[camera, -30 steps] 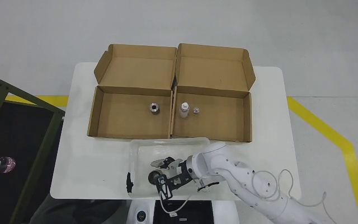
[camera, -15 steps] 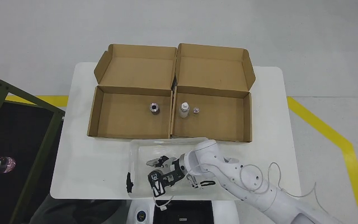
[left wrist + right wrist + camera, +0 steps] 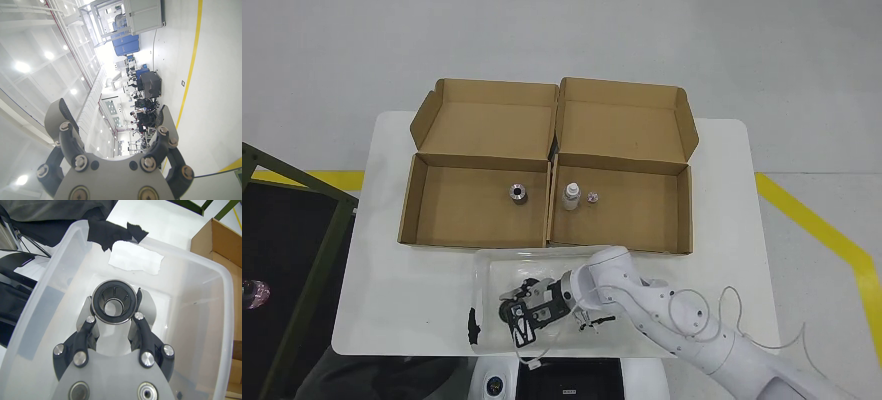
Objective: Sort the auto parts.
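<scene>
Right gripper [image 3: 114,299] is closed on the black-rimmed hollow metal bearing sleeve [image 3: 114,291], with a finger on each side of its round rim. It sits inside the clear plastic bin [image 3: 482,262], lower centre of the top view, toward the bin's left end. Left gripper [image 3: 112,106] is spread open, empty, aimed out across the room. Risks noted: the grip is on a curved rim, so the sleeve may pivot or roll out on lifting. The bin wall is near, so a low exit could clip it and drag the bin. The left brown cardboard box [image 3: 457,215] holds a similar metal cylinder [image 3: 515,193]; the right brown cardboard box [image 3: 642,215] holds a white part [image 3: 571,195]. A release over the right box would mis-sort.
</scene>
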Motion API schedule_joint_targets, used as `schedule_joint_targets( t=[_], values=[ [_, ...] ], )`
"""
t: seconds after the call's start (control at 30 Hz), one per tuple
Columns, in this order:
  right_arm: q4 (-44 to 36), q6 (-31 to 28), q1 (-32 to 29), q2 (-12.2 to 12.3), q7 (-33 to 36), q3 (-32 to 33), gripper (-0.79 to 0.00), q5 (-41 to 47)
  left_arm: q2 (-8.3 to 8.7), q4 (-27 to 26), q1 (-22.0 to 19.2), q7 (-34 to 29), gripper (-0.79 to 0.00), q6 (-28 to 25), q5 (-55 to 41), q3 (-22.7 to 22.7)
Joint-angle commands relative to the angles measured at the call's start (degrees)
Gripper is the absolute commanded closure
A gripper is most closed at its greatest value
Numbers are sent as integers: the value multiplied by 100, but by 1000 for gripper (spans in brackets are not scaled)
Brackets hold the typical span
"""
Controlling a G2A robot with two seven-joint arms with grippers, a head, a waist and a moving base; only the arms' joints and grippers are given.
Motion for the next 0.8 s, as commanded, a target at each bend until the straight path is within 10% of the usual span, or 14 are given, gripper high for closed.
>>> schedule_joint_targets(
  t=[0.0, 0.77],
  values=[
    [-26, 0, 4, 3, -36, 29, 0, 9, 0, 0, 0, 0, -785, 0, 0, 0],
    [-1152, -34, -136, 231, -203, 913, 0, 24, 0, 0, 0, 0, -785, 0, 0, 0]
  ],
)
